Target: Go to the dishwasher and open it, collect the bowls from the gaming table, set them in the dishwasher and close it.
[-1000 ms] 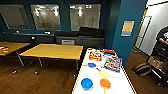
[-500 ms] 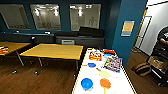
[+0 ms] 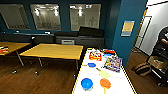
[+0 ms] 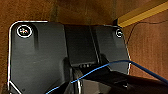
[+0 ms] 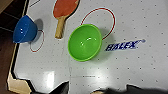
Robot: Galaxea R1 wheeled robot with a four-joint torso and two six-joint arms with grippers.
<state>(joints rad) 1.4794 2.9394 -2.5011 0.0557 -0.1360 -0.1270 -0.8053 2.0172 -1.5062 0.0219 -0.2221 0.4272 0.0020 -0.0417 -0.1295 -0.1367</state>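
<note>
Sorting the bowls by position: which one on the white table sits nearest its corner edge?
The blue bowl, right by the gaming table's corner; the green bowl sits further in, beside the red paddle.

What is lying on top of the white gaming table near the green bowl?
On the gaming table: a green bowl, empty inside; a blue bowl near the edge; an orange paddle between them.

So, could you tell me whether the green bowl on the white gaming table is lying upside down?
No, the green bowl sits upright on the gaming table, its open, shiny inside facing the right wrist camera.
</note>
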